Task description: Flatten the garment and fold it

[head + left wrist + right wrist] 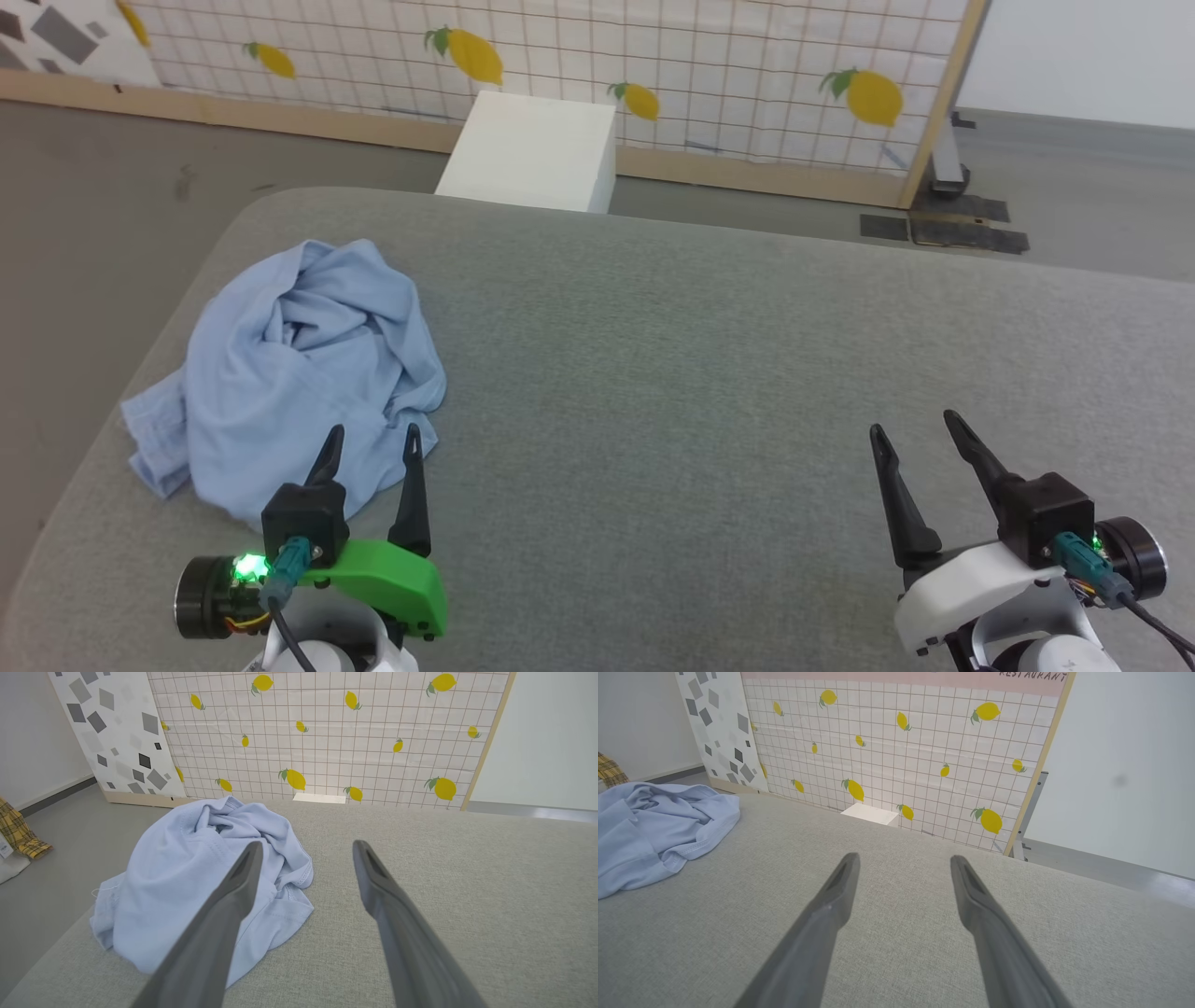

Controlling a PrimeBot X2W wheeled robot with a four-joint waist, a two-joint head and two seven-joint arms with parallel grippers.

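Note:
The garment (299,373) is a light blue shirt lying crumpled in a heap near the left edge of the grey padded table (700,373). It also shows in the left wrist view (196,877) and at the left of the right wrist view (649,830). My left gripper (373,441) hovers open at the heap's near edge, its fingers empty. Over bare table at the lower right, my right gripper (915,425) stands open and empty, far from the cloth. Collar, button and logo are hidden in the folds.
A white box (532,149) stands on the floor behind the table. A lemon-patterned grid panel (653,65) with a wooden frame lines the back. A yellow plaid cloth (18,833) lies on the floor to the left. The table's left edge runs close to the heap.

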